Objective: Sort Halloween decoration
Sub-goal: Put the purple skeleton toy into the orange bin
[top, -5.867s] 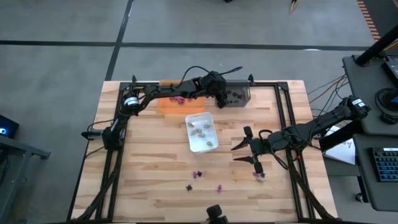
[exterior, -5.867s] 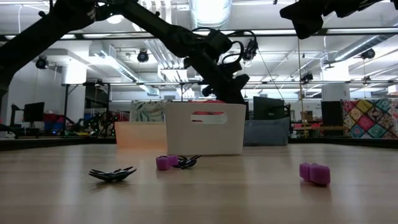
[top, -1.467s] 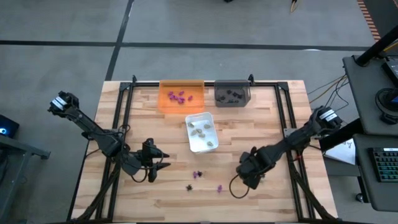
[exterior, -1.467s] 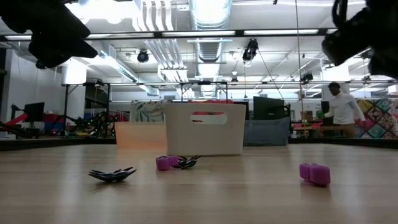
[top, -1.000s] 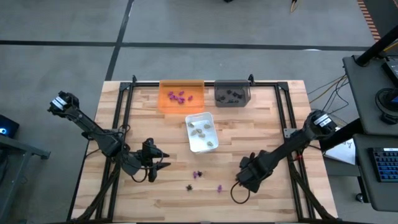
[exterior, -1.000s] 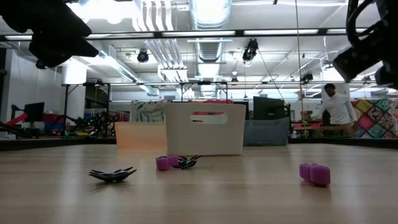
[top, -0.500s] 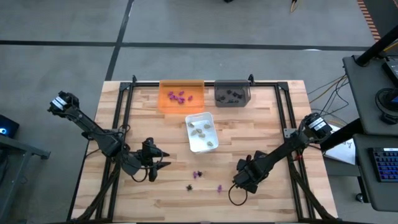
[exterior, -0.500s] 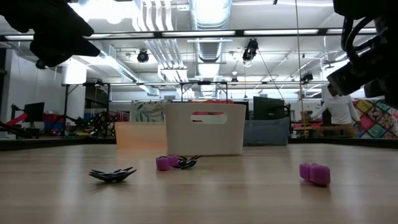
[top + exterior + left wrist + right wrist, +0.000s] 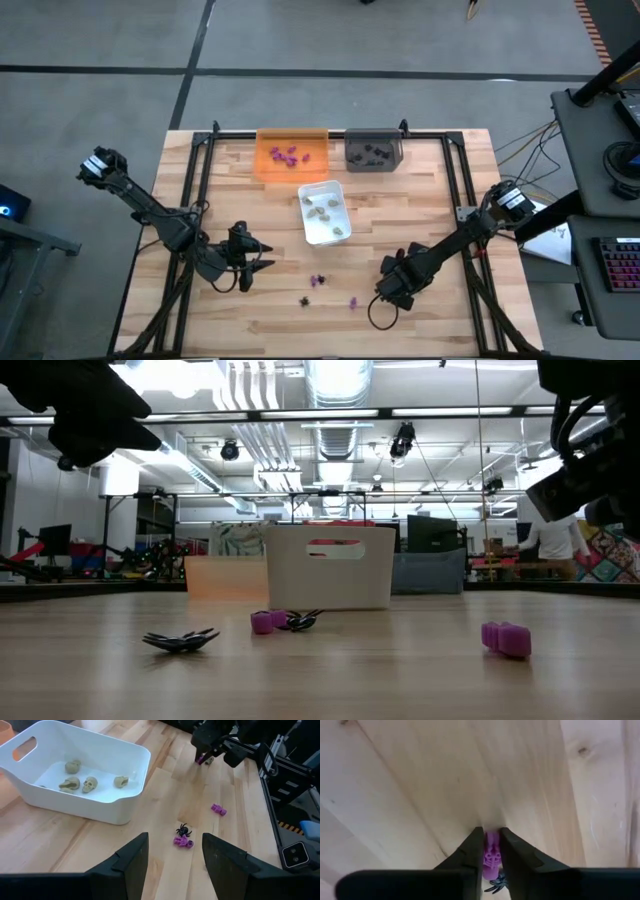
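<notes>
Right fingers (image 9: pixel 491 851) pinch a purple piece (image 9: pixel 491 855), its lower end showing; left fingers (image 9: pixel 171 851) gape.

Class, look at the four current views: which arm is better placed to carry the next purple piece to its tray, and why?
The right. Its right gripper is already shut on a purple piece, low over the table. The left gripper hangs open, holding nothing, farther from the loose pieces.
</notes>
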Controlling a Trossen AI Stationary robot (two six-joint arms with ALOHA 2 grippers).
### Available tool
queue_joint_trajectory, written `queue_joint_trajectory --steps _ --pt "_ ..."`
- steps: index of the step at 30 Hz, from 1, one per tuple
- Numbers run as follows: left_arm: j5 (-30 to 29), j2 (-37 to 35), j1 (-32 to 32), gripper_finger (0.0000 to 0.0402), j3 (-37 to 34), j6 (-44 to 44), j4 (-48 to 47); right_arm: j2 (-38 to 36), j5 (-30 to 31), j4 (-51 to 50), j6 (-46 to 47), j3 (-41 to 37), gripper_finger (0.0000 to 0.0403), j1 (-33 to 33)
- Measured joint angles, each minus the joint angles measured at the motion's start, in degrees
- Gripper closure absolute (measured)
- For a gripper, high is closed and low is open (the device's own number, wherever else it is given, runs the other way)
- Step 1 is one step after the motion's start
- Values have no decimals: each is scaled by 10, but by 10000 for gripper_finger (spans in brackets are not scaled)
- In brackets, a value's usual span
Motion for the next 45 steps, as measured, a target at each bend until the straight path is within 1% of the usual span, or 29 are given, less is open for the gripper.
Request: queue_joint_trajectory --steps 6,13,18,24,30,34,38,41,45 --pt "-1 0 0 233 0 0 0 -1 2 8 -24 0 388 0" --pt "-2 0 0 233 0 -1 7 -14 4 6 -52 -1 392 -6" --pt "-3 0 0 233 0 -1 8 -42 36 4 -69 -2 393 -9" --pt "-8 0 0 233 0 -1 11 -93 60 10 -89 -2 393 -20" --pt "-17 0 0 233 0 0 12 -169 128 19 -134 -2 394 -50" --pt "-17 0 0 233 0 0 12 -229 178 58 -199 -2 394 -85" --pt "-17 0 0 233 0 0 12 -283 215 139 -310 -2 394 -137" --pt "-16 5 0 233 -2 0 12 -306 217 226 -412 -7 394 -184" --pt "-16 14 0 233 -2 -1 12 -308 206 329 -526 -9 394 -251"
